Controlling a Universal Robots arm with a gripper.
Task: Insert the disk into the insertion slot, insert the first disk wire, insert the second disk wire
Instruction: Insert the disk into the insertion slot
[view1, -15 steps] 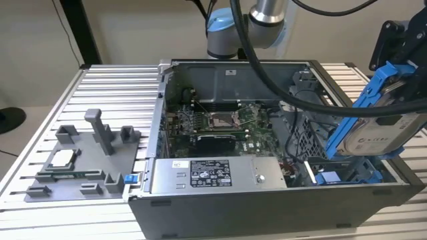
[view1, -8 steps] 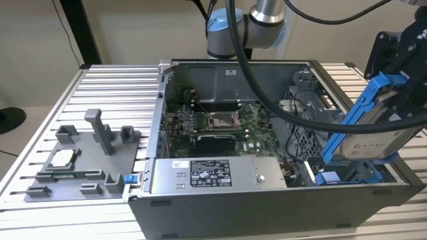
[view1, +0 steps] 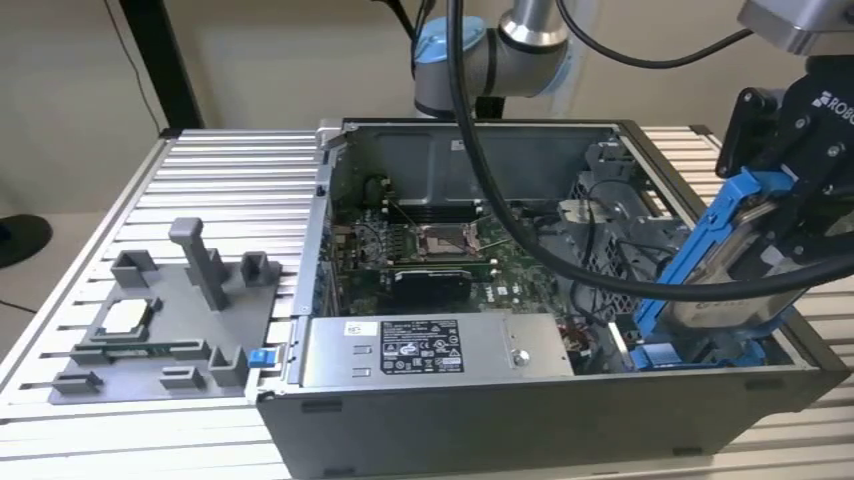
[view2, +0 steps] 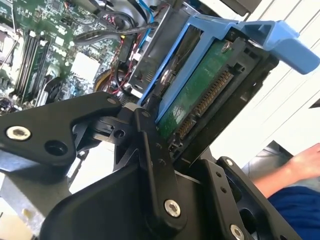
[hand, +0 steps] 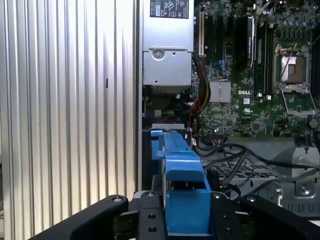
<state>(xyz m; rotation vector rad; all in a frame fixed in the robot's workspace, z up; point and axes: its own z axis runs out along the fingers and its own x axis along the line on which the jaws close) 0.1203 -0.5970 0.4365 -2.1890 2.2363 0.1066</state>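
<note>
So the black two-finger gripper (view1: 781, 235) has its jaws clamped on the flat silver hard drive in its bright blue plastic carrier (view1: 714, 295). It's held tilted, lower end just over the dark grey perforated drive bay (view1: 667, 352) at the exterior view's right end of the open grey computer case (view1: 534, 425).

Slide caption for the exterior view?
The gripper holds the disk tilted over the insertion slot in the open computer case.

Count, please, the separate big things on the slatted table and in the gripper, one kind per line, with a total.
Computer case: 1
Grey parts holder: 1
Drive in blue frame, held in the gripper: 1
Total: 3
</note>
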